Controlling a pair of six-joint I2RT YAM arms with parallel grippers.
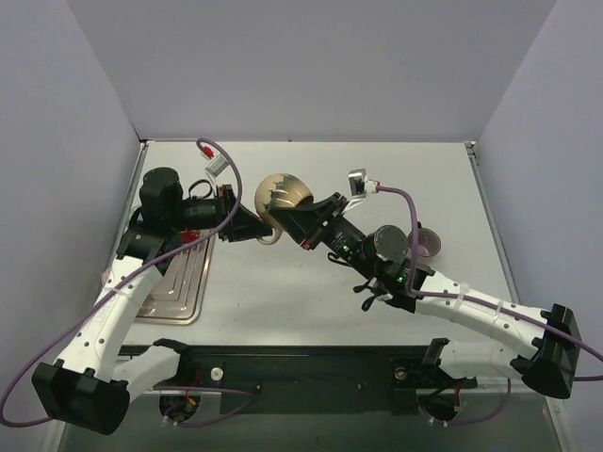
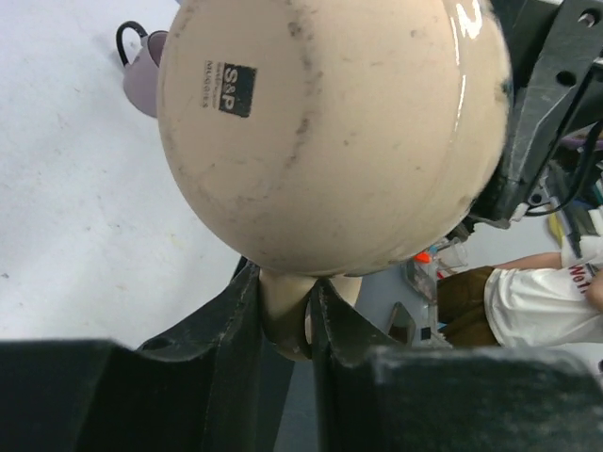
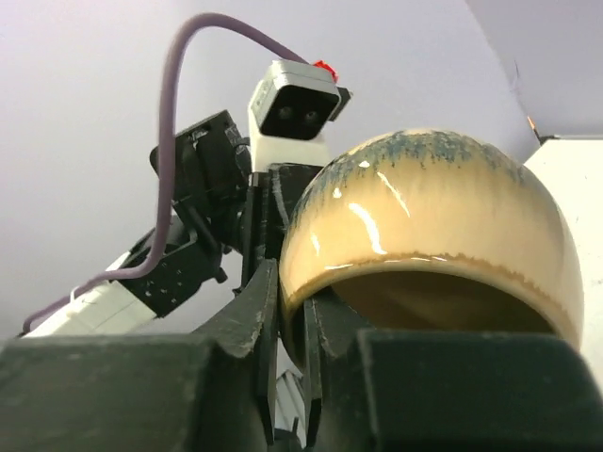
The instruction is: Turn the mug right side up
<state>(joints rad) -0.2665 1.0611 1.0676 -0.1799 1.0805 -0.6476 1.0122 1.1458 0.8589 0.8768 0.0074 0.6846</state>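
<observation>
A round cream mug (image 1: 283, 198) with a dark glazed rim hangs above the middle of the table, held between both arms. My left gripper (image 1: 251, 229) is shut on its handle (image 2: 285, 315). The left wrist view shows the mug's stamped base (image 2: 320, 132) facing that camera. My right gripper (image 1: 300, 224) is shut on the mug's rim (image 3: 303, 301), one finger inside and one outside. In the right wrist view the mug (image 3: 433, 207) has its opening turned down toward the camera. The left gripper (image 3: 264, 221) shows behind it.
A small purple mug (image 1: 426, 243) stands upright on the table at the right, beside the right arm; it also shows in the left wrist view (image 2: 143, 68). A metal tray (image 1: 177, 287) lies at the left, under the left arm.
</observation>
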